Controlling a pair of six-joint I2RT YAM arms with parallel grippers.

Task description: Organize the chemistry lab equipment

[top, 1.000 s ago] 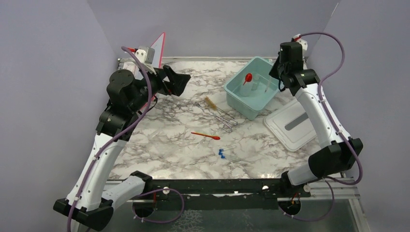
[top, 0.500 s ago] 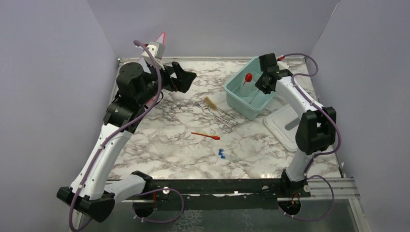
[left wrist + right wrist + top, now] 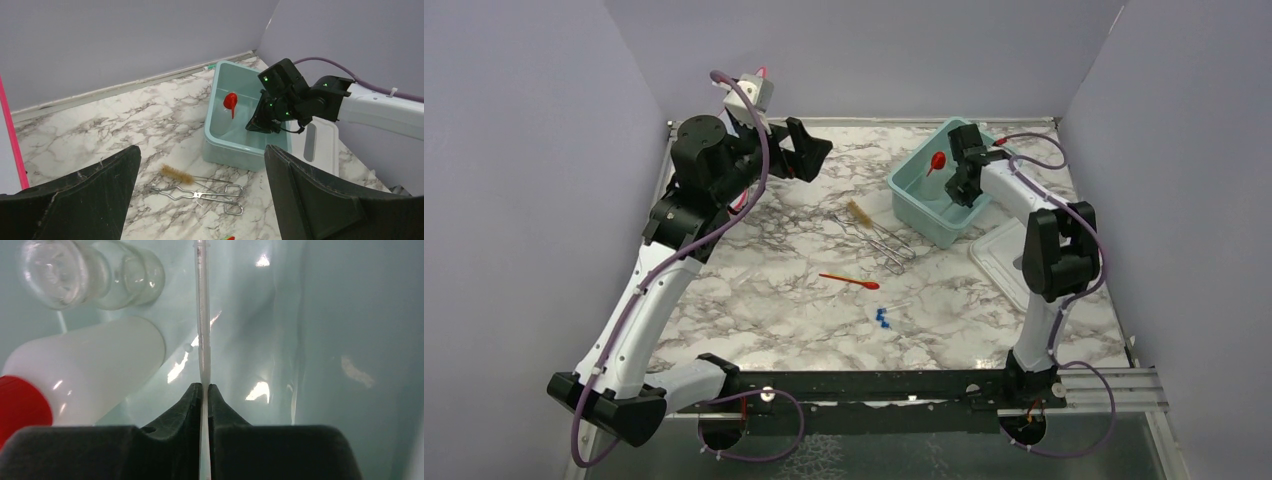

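My right gripper [image 3: 957, 190] is down inside the pale teal tub [image 3: 916, 207], shut on a thin translucent white stick [image 3: 202, 315]. A small clear glass vessel [image 3: 75, 270] and a white bottle with a red cap [image 3: 90, 365] lie beside it. The red cap has a spout. On the marble lie the tan-bristled brush [image 3: 858, 213], metal tongs [image 3: 885, 246], red-orange spatula [image 3: 849, 281] and blue-capped tubes [image 3: 884, 318]. My left gripper [image 3: 809, 150] is open and empty, raised at the back left. Its view shows the brush [image 3: 176, 174] and tongs [image 3: 200, 193].
The tub's white lid [image 3: 1024, 262] lies flat to the right of the tub. The pink-edged whiteboard [image 3: 12, 135] stands at the back left behind my left arm. Grey walls close in the table on three sides.
My right arm has swung from above the tub's back right corner down into the tub. My left arm has moved back a little.
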